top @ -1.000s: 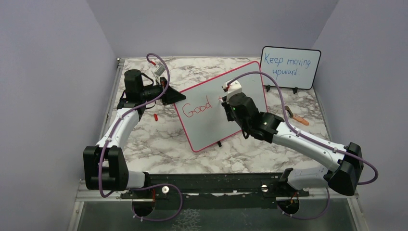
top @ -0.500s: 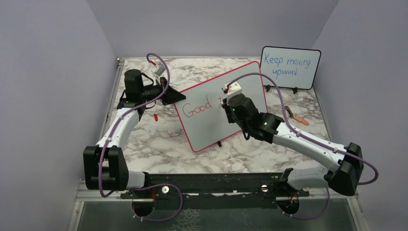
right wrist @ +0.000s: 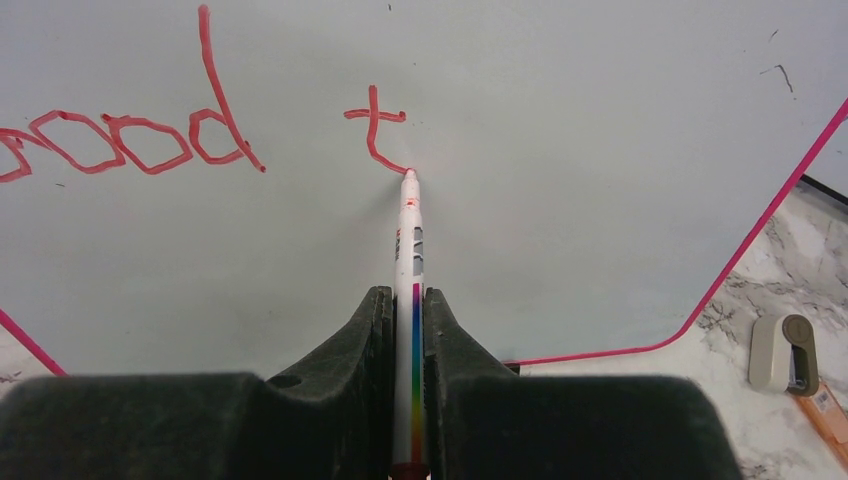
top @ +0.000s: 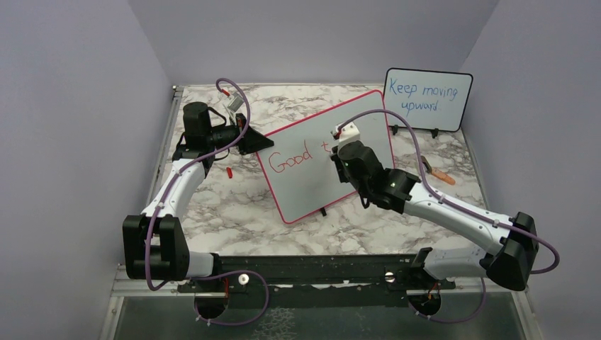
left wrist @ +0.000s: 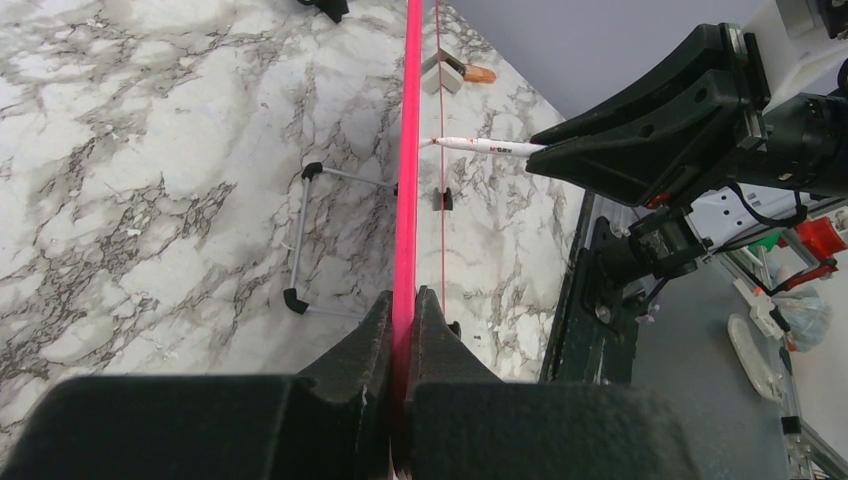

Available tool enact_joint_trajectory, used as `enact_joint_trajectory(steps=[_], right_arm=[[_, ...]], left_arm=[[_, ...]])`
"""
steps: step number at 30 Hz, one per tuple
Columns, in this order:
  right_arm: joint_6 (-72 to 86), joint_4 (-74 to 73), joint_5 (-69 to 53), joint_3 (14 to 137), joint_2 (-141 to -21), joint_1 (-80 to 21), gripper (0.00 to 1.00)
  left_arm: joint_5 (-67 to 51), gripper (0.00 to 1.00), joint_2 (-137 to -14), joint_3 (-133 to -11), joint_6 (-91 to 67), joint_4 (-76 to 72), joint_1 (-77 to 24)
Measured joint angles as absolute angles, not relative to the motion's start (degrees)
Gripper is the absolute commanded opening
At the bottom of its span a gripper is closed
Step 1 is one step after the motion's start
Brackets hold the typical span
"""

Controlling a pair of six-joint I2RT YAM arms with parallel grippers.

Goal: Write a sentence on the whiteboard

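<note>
Whiteboard (top: 305, 191) stands mid-worktop, face angled toward the near edge. L gripper (left wrist: 405, 300) is clamped on its left frame edge. R gripper (right wrist: 405, 305) grips marker (right wrist: 411, 240), axis approx. square to board, tip touching foot of "t" in sentence (top: 292, 156). Blank space lies toward worktop's right edge.

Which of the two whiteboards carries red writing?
The larger, red-framed whiteboard mid-table, held by the left gripper, reading "Good t" in red. The smaller black-framed board at the back right carries blue writing.
</note>
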State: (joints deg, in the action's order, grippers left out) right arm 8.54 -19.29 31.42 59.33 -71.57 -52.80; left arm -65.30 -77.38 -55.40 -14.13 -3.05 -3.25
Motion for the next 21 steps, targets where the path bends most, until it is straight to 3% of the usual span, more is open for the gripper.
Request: enact_joint_trajectory(steps=[21], right_arm=[[4.4, -13.8, 31.0, 63.3, -71.4, -51.7, 0.01]], left_arm=[[-65.3, 0.0, -77.4, -55.4, -14.1, -3.0, -3.2]])
